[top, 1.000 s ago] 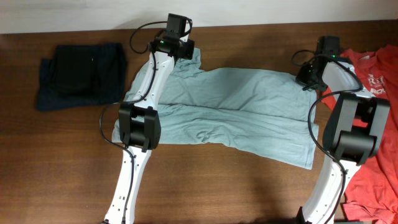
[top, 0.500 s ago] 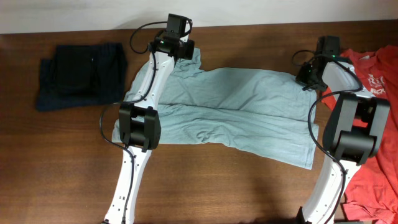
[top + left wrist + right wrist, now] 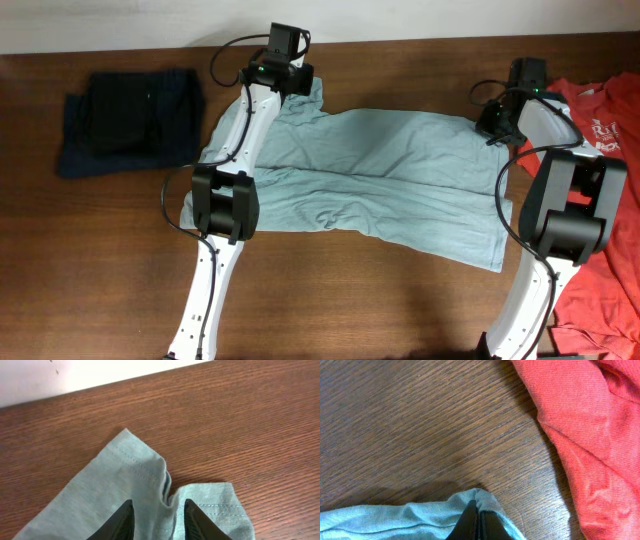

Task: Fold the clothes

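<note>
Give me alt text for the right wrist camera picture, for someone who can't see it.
The right gripper, fingers shut, pinches the edge of a pale grey-blue T-shirt at the bottom of the picture. That shirt lies on a brown wooden table, and a red-orange T-shirt fills the right side, not touching it.

Probably a robotics lab or test bench, not a home: plain brown wood-grain table (image 3: 400,310) set against a bare white wall (image 3: 100,25), left arm (image 3: 222,200) and right arm (image 3: 570,205) in white and black with exposed cables (image 3: 212,62) rising from its near edge, clothes (image 3: 390,170) spread flat between and beside them
</note>
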Motion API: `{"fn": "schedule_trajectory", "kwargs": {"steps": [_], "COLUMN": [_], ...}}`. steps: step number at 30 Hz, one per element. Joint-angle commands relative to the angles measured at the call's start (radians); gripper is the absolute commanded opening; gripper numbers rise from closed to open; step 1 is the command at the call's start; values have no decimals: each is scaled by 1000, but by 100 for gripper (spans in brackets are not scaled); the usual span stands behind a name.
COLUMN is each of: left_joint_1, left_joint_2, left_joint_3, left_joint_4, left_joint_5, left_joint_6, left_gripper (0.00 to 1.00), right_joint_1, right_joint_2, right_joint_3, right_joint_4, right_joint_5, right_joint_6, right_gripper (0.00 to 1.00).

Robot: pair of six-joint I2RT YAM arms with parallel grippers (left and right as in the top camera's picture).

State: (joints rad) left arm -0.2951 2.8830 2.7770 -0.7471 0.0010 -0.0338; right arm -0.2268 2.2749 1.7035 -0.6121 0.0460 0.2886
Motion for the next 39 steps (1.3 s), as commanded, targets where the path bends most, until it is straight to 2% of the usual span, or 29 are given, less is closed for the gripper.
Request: {"fn": "schedule_trajectory", "kwargs": {"steps": [1, 7, 11, 18, 22, 34, 39], "left_joint_1": [0, 1, 1, 6, 17, 76, 100], "left_joint_2": [35, 44, 40, 34, 34, 33, -24], "left_joint_3": [6, 6, 11, 94, 152, 365, 363], "left_joint_4": [2, 3, 7, -5, -90, -339, -414], "left_joint_5": [14, 14, 14, 2, -50, -49, -50], "left_joint_6": [5, 5, 5, 5, 5, 5, 5], "left_gripper": [33, 32, 20, 13, 10, 8, 9], "right_joint_1": [-3, -3, -3, -3, -4, -4, -4], "right_joint_2": [10, 10, 10, 9, 6, -130, -190], "right_joint_3": [-10, -10, -10, -10, -9, -9, -9], "right_joint_4": [3, 4, 7, 18, 7, -85, -129], "right_joint_5": [-8, -8, -8, -9, -9, -10, -56], "right_joint_6": [8, 8, 8, -13, -48, -48, -74], "right_gripper": [4, 4, 4, 4, 4, 4, 4]}}
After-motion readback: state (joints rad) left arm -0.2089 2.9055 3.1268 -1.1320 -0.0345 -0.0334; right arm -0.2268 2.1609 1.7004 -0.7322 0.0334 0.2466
